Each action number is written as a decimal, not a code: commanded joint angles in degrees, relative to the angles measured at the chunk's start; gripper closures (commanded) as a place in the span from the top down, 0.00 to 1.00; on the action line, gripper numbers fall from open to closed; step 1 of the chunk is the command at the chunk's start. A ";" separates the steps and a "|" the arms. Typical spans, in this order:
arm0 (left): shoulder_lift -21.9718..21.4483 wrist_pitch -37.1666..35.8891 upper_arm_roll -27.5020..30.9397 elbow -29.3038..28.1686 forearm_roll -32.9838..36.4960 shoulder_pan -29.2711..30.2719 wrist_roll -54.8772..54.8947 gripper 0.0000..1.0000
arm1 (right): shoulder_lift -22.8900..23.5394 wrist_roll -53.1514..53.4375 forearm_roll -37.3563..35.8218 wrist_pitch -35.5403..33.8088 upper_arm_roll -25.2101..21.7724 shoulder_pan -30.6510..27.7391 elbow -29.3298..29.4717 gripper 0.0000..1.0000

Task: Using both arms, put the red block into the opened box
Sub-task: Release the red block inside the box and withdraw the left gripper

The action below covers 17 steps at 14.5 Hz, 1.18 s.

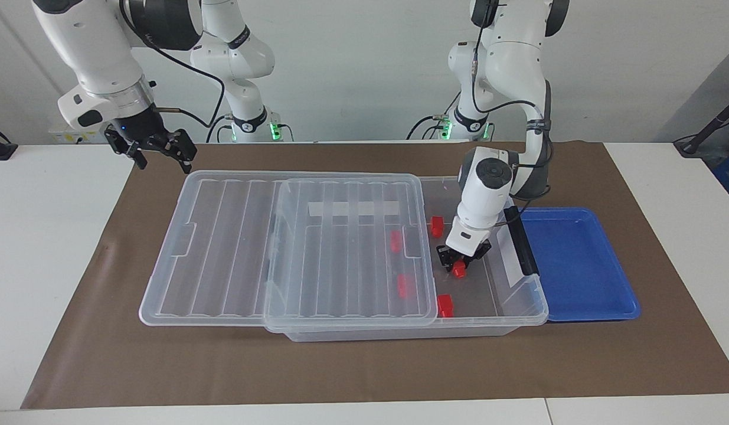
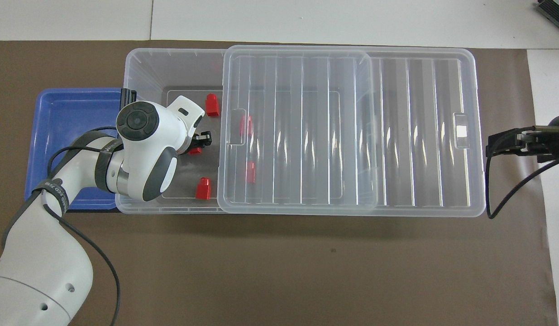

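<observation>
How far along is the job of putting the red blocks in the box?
Done: the lid sits slid aside, and four red blocks lie in the box. In hand: the left gripper is low in the open end with a fifth red block at its tip; release unclear. Left: letting go and pulling out. The blue tray holds none. The right gripper waits, open.

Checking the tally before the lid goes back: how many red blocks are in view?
5, all in the box: one at the left gripper, two uncovered, two under the lid. More may be hidden.
</observation>
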 commanded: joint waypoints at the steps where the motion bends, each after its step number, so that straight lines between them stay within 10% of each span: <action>1: -0.21 -1.01 0.97 -0.21 1.24 -0.92 -2.71 1.00 | -0.71 -1.72 1.44 0.14 0.03 -0.43 -0.39 1.00; 17: -13.57 -30.70 1.24 10.67 1.15 1.89 2.19 1.00 | -0.71 -1.54 1.62 0.49 0.03 -0.16 -0.56 1.00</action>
